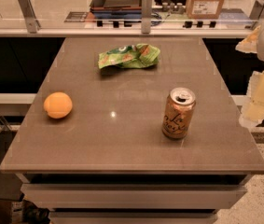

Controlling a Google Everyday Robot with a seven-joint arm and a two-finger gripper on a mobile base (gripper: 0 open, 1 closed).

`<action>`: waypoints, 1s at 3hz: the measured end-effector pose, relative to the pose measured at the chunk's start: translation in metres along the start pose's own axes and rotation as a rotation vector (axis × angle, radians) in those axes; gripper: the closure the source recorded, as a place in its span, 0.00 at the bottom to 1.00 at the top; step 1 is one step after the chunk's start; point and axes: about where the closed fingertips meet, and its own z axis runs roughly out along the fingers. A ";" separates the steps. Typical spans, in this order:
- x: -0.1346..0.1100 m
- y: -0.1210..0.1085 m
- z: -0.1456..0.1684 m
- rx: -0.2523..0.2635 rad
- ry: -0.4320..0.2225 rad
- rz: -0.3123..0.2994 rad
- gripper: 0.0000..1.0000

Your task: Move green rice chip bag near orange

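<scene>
At the left, the orange (pixel 58 105) sits close to the left edge of the tabletop (pixel 122 139), about midway along that edge. Further right, the green rice chip bag (pixel 129 56) lies crumpled and flat near the middle of the far edge, well apart from the orange, so the move is not yet done. Right of centre, toward the near right corner, a tan-gold drink can (pixel 178 113) stands upright with its top opened. Past the right edge, raised above the tabletop, is the hand (pixel 260 97). It has hold of none of these things, and it is fully open. Several things could go wrong from here. The bag is thin, slick foil lying low, so a grasp may close on a single fold and slip, or a low approach may push it over the far edge instead of lifting it. The can stands near the likely reach from the right, and a low sweep of the arm could tip it over. The orange is round and near the left edge, so setting the bag down against it could nudge it into rolling off. Counted: one orange, one green bag, one can, one hand.
</scene>
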 end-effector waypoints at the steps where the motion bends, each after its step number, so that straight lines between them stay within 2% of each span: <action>1: -0.002 -0.001 -0.002 0.012 0.005 -0.002 0.00; 2: -0.010 -0.022 -0.004 0.076 -0.012 0.017 0.00; 3: -0.023 -0.051 -0.007 0.150 -0.057 0.059 0.00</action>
